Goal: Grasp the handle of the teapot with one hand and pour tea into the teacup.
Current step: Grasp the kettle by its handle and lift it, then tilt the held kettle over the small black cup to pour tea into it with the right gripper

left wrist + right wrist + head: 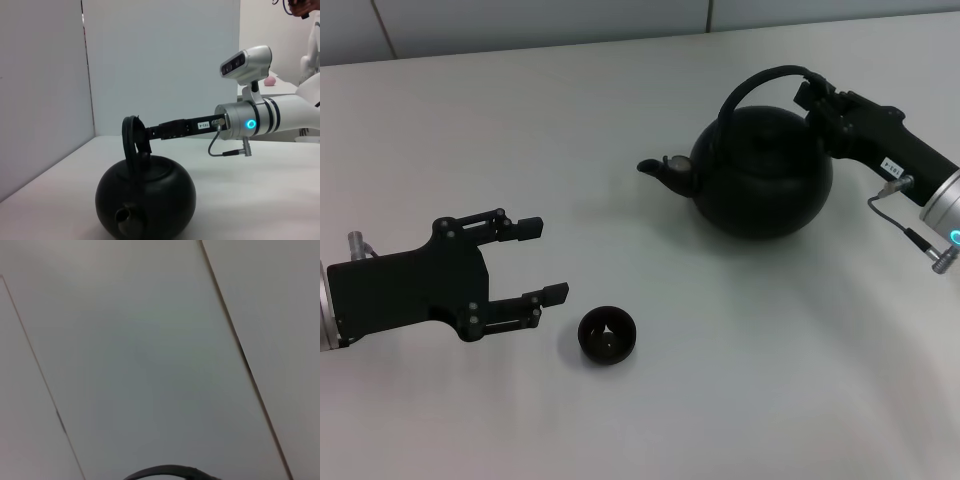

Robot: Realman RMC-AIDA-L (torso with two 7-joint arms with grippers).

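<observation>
The teapot (760,170) sits on the white bench (740,380) at about 1 o'clock in the head view, its spout pointing toward 9 o'clock. The teacup (607,334) stands well apart from it, down at roughly 7 o'clock from the pot, so the spout aims past the cup, not at it. The coming pour turns on that offset: the pot would need carrying toward 7 o'clock, with the spout brought over the cup, before any tilt.

The right gripper (817,97) comes in from 3 o'clock and meets the handle (760,80) at the hoop's right-hand end, close above the pot's shoulder. In the left wrist view its fingers seem to reach the hoop (133,145), but whether they are clamped on it I cannot tell, as the black parts merge. The hoop's arch runs along the spout line, so the grip falls at the end opposite the spout.

The left gripper (542,260) hovers at 9 o'clock, fingers spread wide and holding nothing, just beside the teacup, which lies at its 4 o'clock.
</observation>
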